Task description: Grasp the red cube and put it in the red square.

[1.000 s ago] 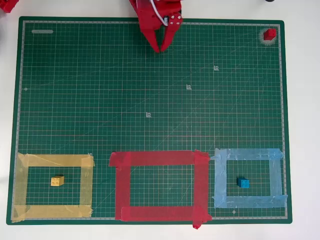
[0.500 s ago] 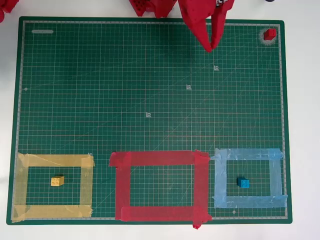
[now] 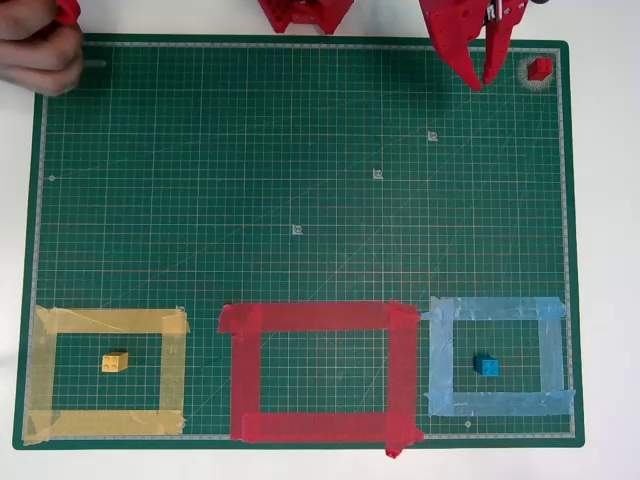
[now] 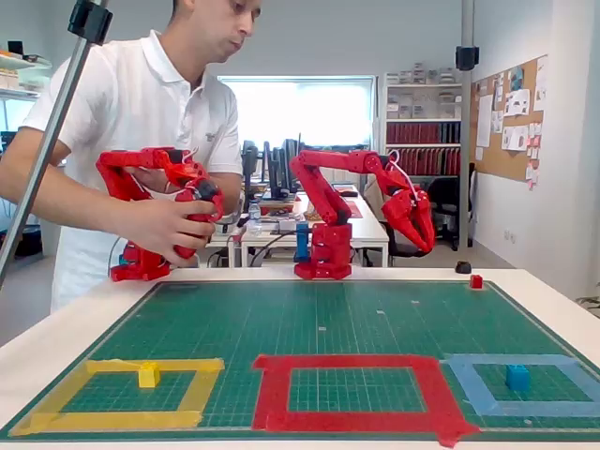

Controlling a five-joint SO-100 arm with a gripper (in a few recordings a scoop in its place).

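My gripper (image 3: 480,78), fingers closed and holding nothing, hangs at the upper right of the overhead view, near the red cube (image 3: 540,68). I should lower straight over the 1 cube.

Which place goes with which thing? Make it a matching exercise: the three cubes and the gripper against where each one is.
Things:
1. red cube
2. yellow cube
3. blue cube
4. gripper

Places:
A. inside the light blue outline
B. above the mat's far edge, beside the red cube
C. on the mat's far corner, outside every outline
D. inside the yellow outline

Pairs: 1-C, 2-D, 3-A, 4-B
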